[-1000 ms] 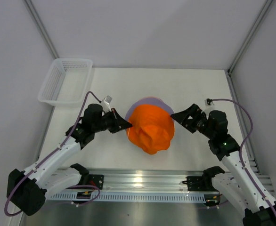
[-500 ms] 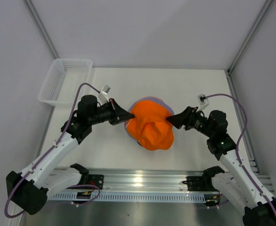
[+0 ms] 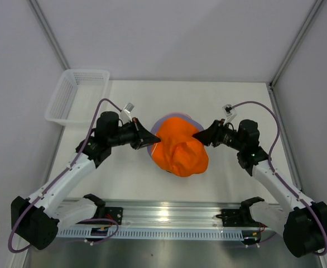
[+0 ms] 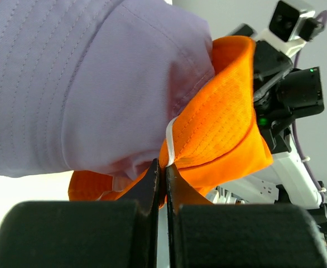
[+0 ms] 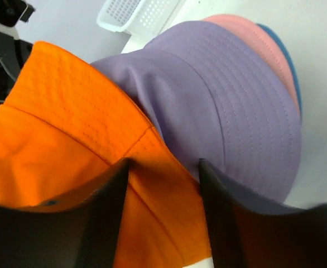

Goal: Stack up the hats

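Note:
The orange hat lies crumpled over the pile at mid-table. Under it the lavender hat peeks out at the back. My left gripper is at the orange hat's left edge. In the left wrist view this gripper is shut on the orange hat, below the lavender hat. My right gripper is at the right edge. Its jaws stand apart astride a fold of the orange hat. The lavender hat, pink hat and blue hat lie nested beyond.
A white mesh basket stands at the table's back left corner, also seen as the basket in the right wrist view. The metal rail with both arm bases runs along the near edge.
My right gripper has moved left onto the orange hat's edge and its jaws have narrowed around the fold. My left gripper shifted slightly back with the brim still pinched.

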